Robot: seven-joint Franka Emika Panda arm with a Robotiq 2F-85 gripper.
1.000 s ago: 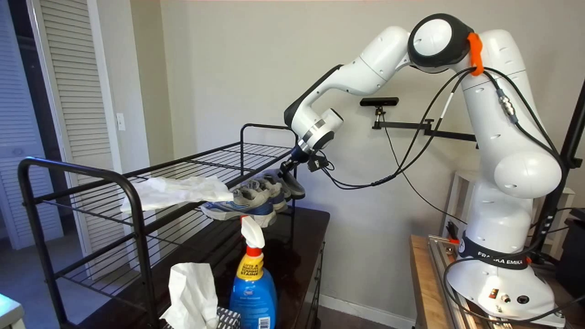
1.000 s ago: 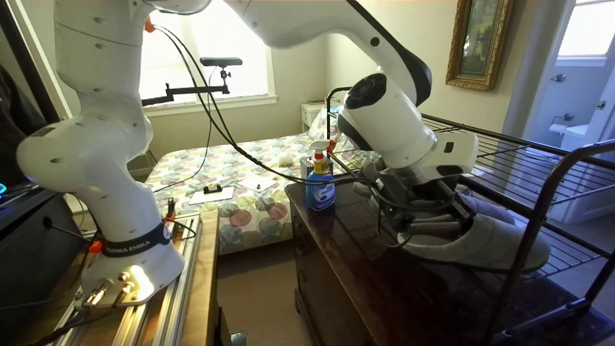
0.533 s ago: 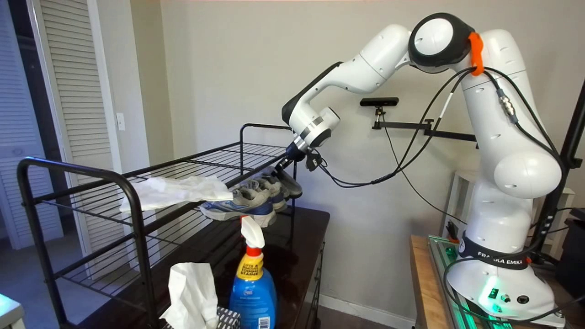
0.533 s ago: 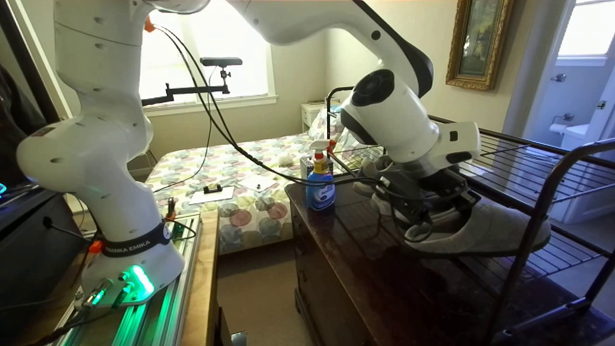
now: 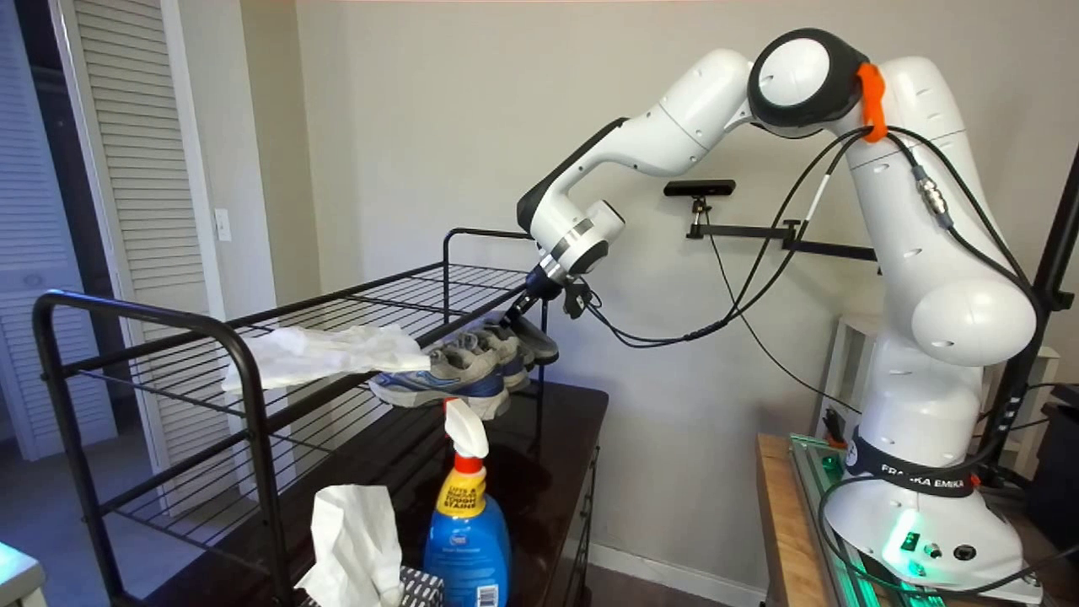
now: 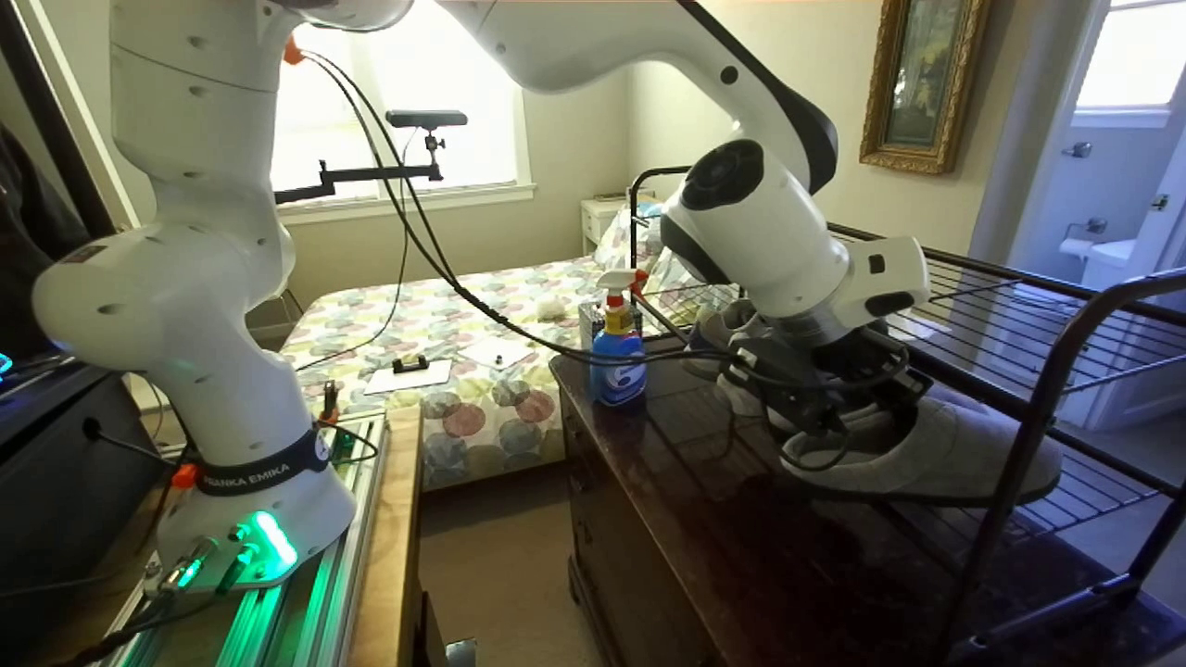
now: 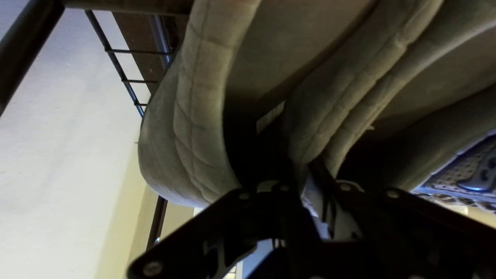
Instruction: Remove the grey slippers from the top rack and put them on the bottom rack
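The grey slippers (image 5: 536, 341) sit side by side at the far end of the black wire rack (image 5: 126, 310), beyond the sneakers. In an exterior view the near slipper (image 6: 973, 449) lies with its toe by the rack's end frame. My gripper (image 5: 508, 319), also seen in an exterior view (image 6: 866, 414), reaches down into the shoe openings. In the wrist view the fingers (image 7: 304, 168) are on the touching inner walls of the left slipper (image 7: 310, 128) and the right slipper (image 7: 360, 120). The fingertips are dark and partly hidden by the fabric.
Blue-grey sneakers (image 5: 472, 379) stand right beside the slippers. White paper (image 5: 329, 350) lies on the rack. A spray bottle (image 5: 468, 539) and a tissue box (image 5: 421, 588) stand on the dark dresser (image 5: 582, 405) under the rack. The rack's end frame (image 6: 1047, 398) rises by the slipper toes.
My fingers have opened slightly on the slippers. Gripper and slippers have shifted slightly towards the rack since a second ago. In the last half second they have hardly moved.
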